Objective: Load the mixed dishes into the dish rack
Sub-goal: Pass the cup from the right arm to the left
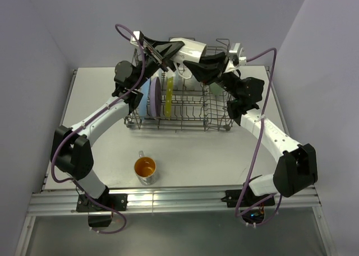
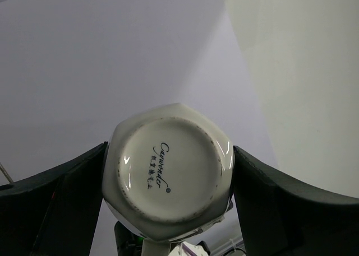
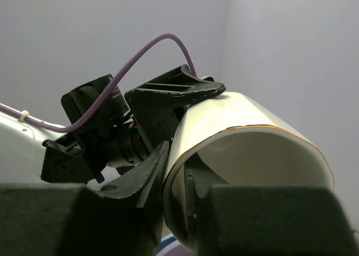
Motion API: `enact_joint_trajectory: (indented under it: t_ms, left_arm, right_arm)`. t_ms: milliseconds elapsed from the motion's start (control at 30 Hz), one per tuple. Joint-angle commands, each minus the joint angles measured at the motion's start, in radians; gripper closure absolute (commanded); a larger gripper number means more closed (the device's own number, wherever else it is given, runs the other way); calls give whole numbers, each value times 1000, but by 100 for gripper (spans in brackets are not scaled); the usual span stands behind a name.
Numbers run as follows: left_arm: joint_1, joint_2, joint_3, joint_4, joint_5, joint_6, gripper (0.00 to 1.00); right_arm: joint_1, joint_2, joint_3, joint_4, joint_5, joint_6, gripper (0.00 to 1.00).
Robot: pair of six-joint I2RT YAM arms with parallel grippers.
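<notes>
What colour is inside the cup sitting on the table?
Orange inside the cup; the top external view shows it best.

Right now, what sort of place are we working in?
Probably a robot test cell, not a kitchen: plain lavender-grey walls box in a white tabletop, a bare aluminium rail frame edges it, and the grey metal wire dish rack sits on it.

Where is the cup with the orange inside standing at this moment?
In the top view, the orange-inside cup stands upright on the table, alone, on the near side of the dish rack and a little left of centre.
</notes>
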State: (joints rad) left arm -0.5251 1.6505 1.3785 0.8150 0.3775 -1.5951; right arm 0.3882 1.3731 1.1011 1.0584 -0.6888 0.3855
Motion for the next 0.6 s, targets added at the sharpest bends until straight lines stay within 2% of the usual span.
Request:
enact_joint_trajectory:
  t_ms: [0,33,100,133,167,567]
  left_arm:
    - [5,-40,8,60,24,7,100]
    - [7,-49,8,47,27,17,100]
    - [13,-58,11,17,31,40,100]
    - [13,-63,13,7,31,46,100]
    - [14,-70,13,1,32,56,100]
    - [43,-90,10,-22,40,90,100]
  right_arm:
    - [1,-16,-3,75,43,-11,71]
    - [1,-14,-6,75,43,-13,59]
    - [0,-16,-10,75,43,-17,48]
    - [0,-17,-12,75,43,-19,39]
    - [0,-17,-14,75,44,-22,35]
    - [-26,-28,-27,40,29,-13,29]
